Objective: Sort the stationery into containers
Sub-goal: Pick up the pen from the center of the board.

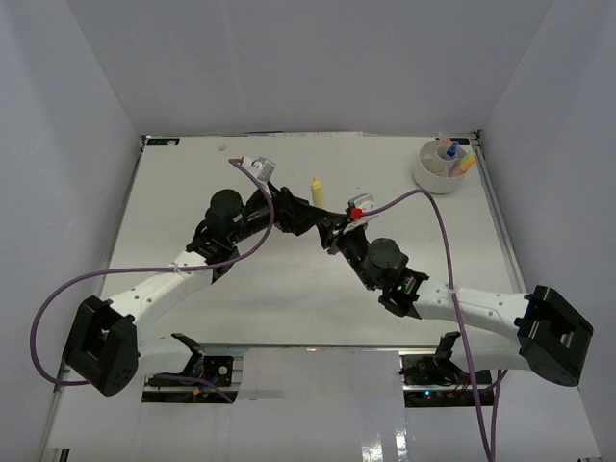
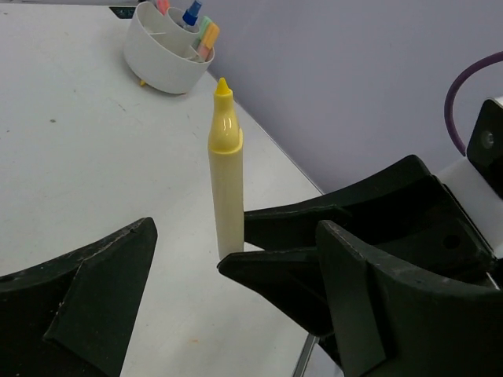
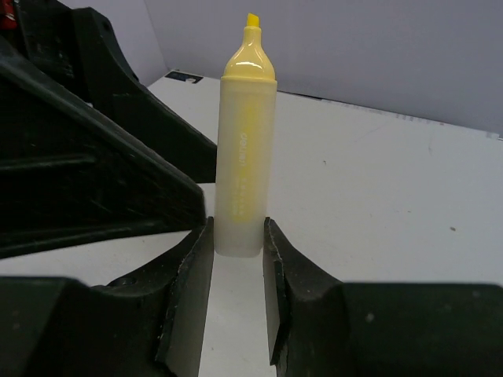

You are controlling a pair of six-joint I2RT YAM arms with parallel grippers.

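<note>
1. Yellow highlighter (image 3: 246, 149) standing up near the middle of the white bench (image 1: 289, 308), tip on top.
2. Right fingers (image 3: 238, 236) clamped on the low end of the highlighter, one on each side, both touching it.
3. Left fingers (image 2: 185, 267) wide apart, holding nothing.
4. Highlighter (image 2: 225, 177) seen in the gap between the left fingers, about midway; touching or not, cannot tell.
5. Both arms reaching in to meet at the highlighter (image 1: 316, 190), left fingers (image 1: 298, 214) and right fingers (image 1: 327, 223) crowded close together.
6. Round white tub (image 1: 423, 173) at the far right corner of the bench, well apart from the highlighter.
7. Inside the tub (image 2: 157, 55), walls cutting it into parts, with a few things standing in them: pink, blue, green and orange ends poking up.
8. Purple cables (image 1: 144, 269) running along both arms.
</note>
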